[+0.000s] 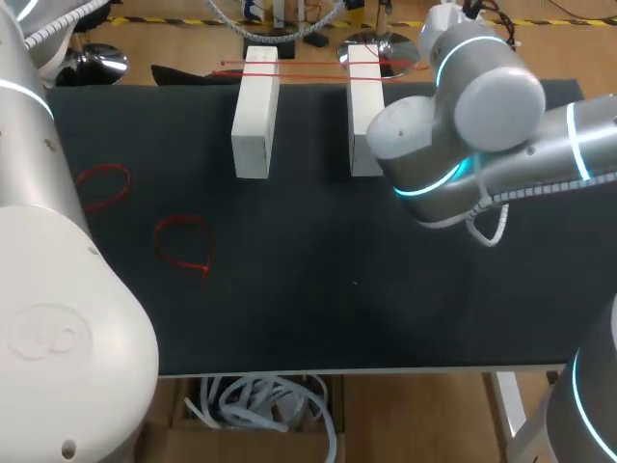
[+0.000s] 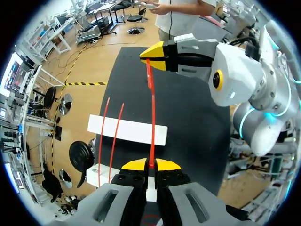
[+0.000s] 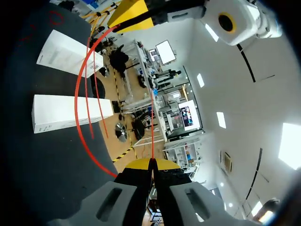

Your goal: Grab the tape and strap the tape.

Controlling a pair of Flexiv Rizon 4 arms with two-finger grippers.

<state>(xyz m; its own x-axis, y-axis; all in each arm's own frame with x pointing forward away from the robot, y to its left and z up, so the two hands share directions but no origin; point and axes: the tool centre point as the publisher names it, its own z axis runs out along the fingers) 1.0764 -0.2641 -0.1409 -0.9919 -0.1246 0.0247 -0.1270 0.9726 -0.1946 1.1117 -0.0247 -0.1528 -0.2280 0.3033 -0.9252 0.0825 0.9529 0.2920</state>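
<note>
The left arm (image 1: 58, 318), a bulky smooth white shell, stands well to the left of the left white block (image 1: 255, 111). Its claw (image 2: 151, 165) is pinched tight, the yellow tips meeting on one end of the red tape (image 2: 153, 117), a thin, glossy plastic strip.

Two red loops (image 1: 101, 185) of the same thin strip lie flat on the matte black worktop (image 1: 337, 289), left of that block and nearer the robot. One is roughly oval and the other is drawn to a point.

The left white block is a long, plain, square-edged bar. The right white block (image 1: 363, 106) lies parallel just to its right, with a dark gap between them. Two spare tapes (image 1: 308, 68) lie straight across the far ends of both blocks.

The held red tape is raised off the worktop beside the blocks. It runs taut and straight in the left wrist view and as a wide arc in the right wrist view.

The right arm (image 1: 501, 125), with rounded grey-white joints and a glowing cyan ring, comes in right of the left white block and reaches the right block's right edge. Its claw (image 3: 151, 164) is likewise closed on the tape's other end.
</note>
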